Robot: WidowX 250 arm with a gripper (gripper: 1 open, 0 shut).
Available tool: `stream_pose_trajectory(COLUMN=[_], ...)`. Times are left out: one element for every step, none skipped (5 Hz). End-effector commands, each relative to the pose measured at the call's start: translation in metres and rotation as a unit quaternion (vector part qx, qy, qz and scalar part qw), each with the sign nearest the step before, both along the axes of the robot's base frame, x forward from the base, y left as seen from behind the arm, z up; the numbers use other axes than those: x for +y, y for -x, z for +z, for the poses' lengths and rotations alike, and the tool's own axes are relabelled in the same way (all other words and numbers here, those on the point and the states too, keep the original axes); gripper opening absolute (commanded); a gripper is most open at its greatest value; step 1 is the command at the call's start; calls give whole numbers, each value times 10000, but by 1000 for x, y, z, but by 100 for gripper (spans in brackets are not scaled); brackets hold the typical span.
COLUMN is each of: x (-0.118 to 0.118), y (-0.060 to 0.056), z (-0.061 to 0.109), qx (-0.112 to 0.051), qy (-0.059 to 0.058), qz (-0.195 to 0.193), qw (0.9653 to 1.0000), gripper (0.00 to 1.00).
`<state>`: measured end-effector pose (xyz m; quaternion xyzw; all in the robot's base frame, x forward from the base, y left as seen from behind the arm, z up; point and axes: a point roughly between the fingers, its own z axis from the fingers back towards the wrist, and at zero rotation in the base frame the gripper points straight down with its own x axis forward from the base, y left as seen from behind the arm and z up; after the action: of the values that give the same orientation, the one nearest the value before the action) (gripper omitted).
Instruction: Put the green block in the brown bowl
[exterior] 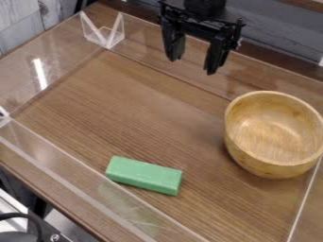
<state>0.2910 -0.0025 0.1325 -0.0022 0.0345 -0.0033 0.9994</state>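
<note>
Camera view: one arm over a wood-grain surface (139, 104) with clear walls.
Tool (198, 52): at the back, pointing down, jaws spread wide, holding nothing.
Green block (143, 175): lying flat near the front edge, well apart from tool and bowl.
Brown bowl (274, 132): right side, round, thick rim, visible grain, empty.
Handling: block looks stiff, light, matte; probably best pinched across its short width.

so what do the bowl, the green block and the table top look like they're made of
The brown bowl looks like light wood with a smooth finish: grain lines show inside and on its thick rim. The green block is uniformly bright green and matte, possibly painted wood, foam or plastic; the picture cannot settle it. The table top shows dark streaky wood grain, perhaps laminate.
</note>
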Motion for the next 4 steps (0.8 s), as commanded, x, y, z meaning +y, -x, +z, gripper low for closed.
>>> stream_pose_trajectory(x=[0,-1,0,5], y=[18,55,88,108], z=[-7,-21,-26,-35], qx=[90,193,60,-64], qy=[-5,-39,-119,-284], qz=[-803,-1817,-3027,-3839], qw=[9967,9832,9530,9229], gripper=[100,100,100,100])
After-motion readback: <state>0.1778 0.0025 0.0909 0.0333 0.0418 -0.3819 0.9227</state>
